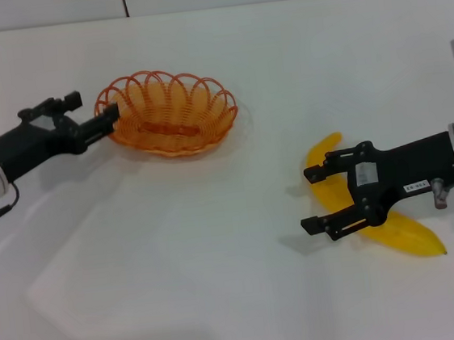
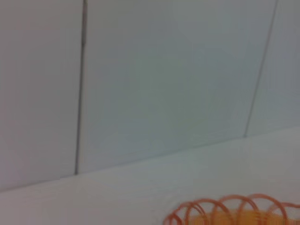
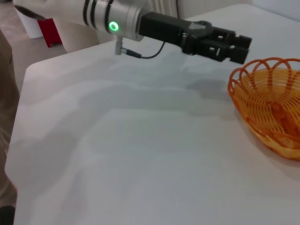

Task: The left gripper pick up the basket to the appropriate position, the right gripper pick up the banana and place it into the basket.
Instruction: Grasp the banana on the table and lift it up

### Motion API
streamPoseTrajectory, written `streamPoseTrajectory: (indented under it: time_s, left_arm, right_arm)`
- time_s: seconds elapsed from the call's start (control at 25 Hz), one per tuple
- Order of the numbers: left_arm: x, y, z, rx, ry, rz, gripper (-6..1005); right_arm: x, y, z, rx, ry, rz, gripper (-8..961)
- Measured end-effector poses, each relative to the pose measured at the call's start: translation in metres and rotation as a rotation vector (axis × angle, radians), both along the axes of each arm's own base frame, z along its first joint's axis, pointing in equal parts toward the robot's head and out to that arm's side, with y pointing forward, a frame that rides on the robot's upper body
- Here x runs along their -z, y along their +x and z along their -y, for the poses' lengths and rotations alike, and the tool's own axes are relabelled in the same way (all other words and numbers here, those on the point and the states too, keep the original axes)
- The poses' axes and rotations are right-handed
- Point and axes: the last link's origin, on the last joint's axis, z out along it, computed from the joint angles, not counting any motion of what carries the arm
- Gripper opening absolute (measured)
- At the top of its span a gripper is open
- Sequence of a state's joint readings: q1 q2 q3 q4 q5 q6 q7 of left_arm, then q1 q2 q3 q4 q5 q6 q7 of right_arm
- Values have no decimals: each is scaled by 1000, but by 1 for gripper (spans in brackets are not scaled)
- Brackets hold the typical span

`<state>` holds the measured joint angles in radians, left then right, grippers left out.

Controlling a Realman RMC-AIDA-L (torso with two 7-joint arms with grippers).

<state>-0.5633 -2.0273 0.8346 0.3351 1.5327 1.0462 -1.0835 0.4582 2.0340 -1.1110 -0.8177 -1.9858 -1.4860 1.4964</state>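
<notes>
Right gripper [image 1: 321,199] open above banana [image 1: 404,232].

basket [image 1: 171,115]: orange all over, open woven wire pattern with looped rim
banana [image 1: 404,232]: plain bright yellow
left gripper [image 1: 109,120]: black, on a black arm with a grey-white cuff showing a green light
right gripper [image 1: 318,199]: black with a white label strip
table [image 1: 179,256]: plain white
</notes>
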Motion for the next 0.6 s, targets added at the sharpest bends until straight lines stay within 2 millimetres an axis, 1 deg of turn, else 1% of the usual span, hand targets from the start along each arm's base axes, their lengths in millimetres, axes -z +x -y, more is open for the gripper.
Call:
streamPoseTrajectory:
  time_s: [0.12, 0.24, 0.44, 0.6]
  left_arm:
    - [0, -5, 8, 5, -36, -6, 762]
    - [-2, -12, 20, 17, -89, -14, 762]
    - [-16, -29, 38, 17, -87, -48, 762]
    - [-17, -32, 43, 20, -94, -53, 762]
  right_arm:
    - [0, 0, 0, 2, 3, -1, 891]
    - [-5, -4, -2, -12, 24, -5, 890]
    - [-15, -10, 1, -40, 79, -29, 890]
    - [-24, -11, 0, -15, 117, -29, 890]
